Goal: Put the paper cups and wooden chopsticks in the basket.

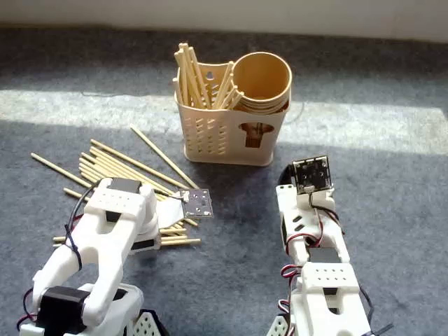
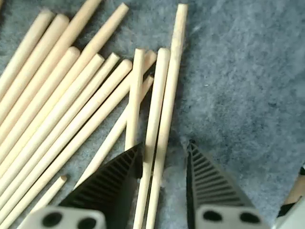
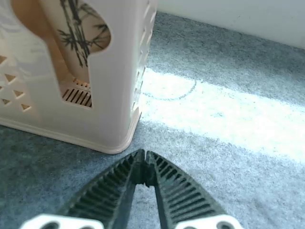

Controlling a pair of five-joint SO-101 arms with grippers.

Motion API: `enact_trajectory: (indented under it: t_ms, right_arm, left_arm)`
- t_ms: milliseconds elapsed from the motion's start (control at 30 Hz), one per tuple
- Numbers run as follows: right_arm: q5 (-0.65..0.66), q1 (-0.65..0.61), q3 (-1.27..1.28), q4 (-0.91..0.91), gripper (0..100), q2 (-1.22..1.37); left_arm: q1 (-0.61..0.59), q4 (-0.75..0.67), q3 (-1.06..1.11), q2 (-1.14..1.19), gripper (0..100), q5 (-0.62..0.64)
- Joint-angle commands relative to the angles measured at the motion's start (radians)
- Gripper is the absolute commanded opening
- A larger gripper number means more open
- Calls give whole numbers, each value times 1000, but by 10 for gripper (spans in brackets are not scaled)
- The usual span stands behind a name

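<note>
Apparently no legible text anywhere

Pale wooden chopsticks (image 2: pixel 71 95) looked smooth and matt. The basket (image 1: pixel 217 136) was cream plastic with a slight sheen, the paper cups (image 1: pixel 262 80) matt tan. Fuzzy grey cloth covered the worktop (image 1: pixel 392 182). The left pincer (image 2: pixel 164 145) and right pincer (image 3: pixel 144 160) were ribbed black plastic.

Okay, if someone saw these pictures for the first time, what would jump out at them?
The beige basket on the grey carpet, already holding stacked paper cups and a bunch of wooden chopsticks. Then the loose chopsticks scattered beside it, with the left gripper open over a few of them. The right gripper rests shut near the basket's corner.
</note>
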Motion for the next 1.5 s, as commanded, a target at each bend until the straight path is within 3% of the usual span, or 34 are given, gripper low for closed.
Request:
enact_trajectory:
  t_ms: [0, 433, 633, 800, 1033, 1467]
  right_arm:
    - [9, -12, -16, -31, 23, -15]
    - [9, -12, -16, -31, 23, -15]
    - [9, -12, -16, -31, 23, -15]
    - [9, -12, -16, -31, 23, -15]
    - [9, -12, -16, -31, 23, -15]
    - [9, -12, -16, -31, 23, -15]
  left_arm:
    - [16, -20, 1, -33, 127, 9]
    - [18, -17, -4, -35, 19, 9]
    - [12, -17, -25, -35, 50, 11]
    - [13, -25, -93, -35, 204, 180]
    - [16, -172, -44, -24, 179, 157]
    - [18, -180, -13, -25, 108, 158]
